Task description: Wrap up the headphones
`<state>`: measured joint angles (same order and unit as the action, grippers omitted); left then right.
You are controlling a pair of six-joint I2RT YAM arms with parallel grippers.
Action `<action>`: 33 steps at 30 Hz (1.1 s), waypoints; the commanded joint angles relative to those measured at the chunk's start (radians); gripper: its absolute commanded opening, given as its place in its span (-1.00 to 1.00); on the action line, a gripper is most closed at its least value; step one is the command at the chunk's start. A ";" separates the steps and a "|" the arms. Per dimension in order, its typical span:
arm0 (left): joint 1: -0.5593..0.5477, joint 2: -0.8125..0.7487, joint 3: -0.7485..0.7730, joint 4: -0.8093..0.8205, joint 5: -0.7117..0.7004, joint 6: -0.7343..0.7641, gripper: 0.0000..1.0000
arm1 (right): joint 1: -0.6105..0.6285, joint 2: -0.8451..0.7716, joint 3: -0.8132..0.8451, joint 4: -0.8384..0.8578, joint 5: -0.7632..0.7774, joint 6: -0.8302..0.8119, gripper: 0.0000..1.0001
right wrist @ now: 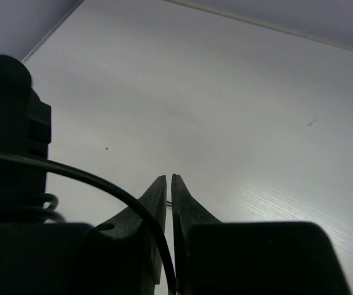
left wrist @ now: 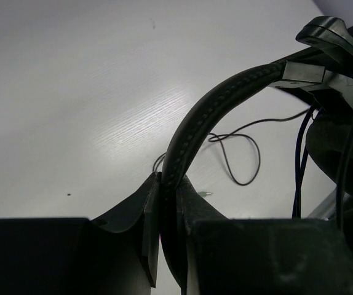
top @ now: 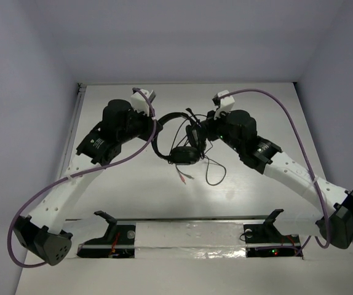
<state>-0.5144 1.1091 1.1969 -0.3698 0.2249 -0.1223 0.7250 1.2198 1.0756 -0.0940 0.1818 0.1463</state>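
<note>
The black headphones (top: 178, 140) are held up over the middle of the table between both arms. My left gripper (top: 156, 127) is shut on the padded headband (left wrist: 216, 104), which runs up and right out of the jaws (left wrist: 169, 187) towards an earcup (left wrist: 342, 147). My right gripper (top: 197, 130) sits at the other side of the headphones; its jaws (right wrist: 169, 184) are shut and empty behind the thin black cable (right wrist: 121, 193), which curves in from a dark headphone part (right wrist: 7, 123). The rest of the cable (top: 213, 172) lies looped on the table, and the loop also shows in the left wrist view (left wrist: 244, 163).
Thick purple robot cables (top: 84, 175) (top: 296, 126) arc beside each arm. Two black mounts (top: 106, 216) (top: 273, 216) stand along a strip at the near table edge. Grey walls close in the table at the back and both sides.
</note>
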 commanded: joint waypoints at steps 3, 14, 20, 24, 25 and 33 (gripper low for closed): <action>0.042 -0.046 0.092 0.103 0.171 -0.068 -1.00 | -0.041 -0.020 -0.077 0.192 -0.159 0.030 -0.64; 0.086 -0.005 0.196 0.111 0.277 -0.129 -1.00 | -0.105 0.017 -0.266 0.546 -0.427 0.104 -0.46; 0.105 0.017 0.253 0.120 0.330 -0.175 -1.00 | -0.116 0.109 -0.255 0.670 -0.534 0.142 -0.38; 0.126 0.026 0.282 0.134 0.343 -0.217 -1.00 | -0.116 0.193 -0.232 0.689 -0.602 0.171 -0.36; 0.138 0.028 0.289 0.131 0.343 -0.226 -1.00 | -0.116 0.205 -0.232 0.697 -0.613 0.179 -0.36; 0.217 0.090 0.386 0.163 0.350 -0.292 -1.00 | -0.116 0.250 -0.321 0.809 -0.650 0.249 -0.34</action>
<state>-0.3218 1.1885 1.5158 -0.3141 0.5388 -0.3416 0.6144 1.4658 0.7780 0.5873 -0.4274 0.3599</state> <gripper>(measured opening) 0.084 0.329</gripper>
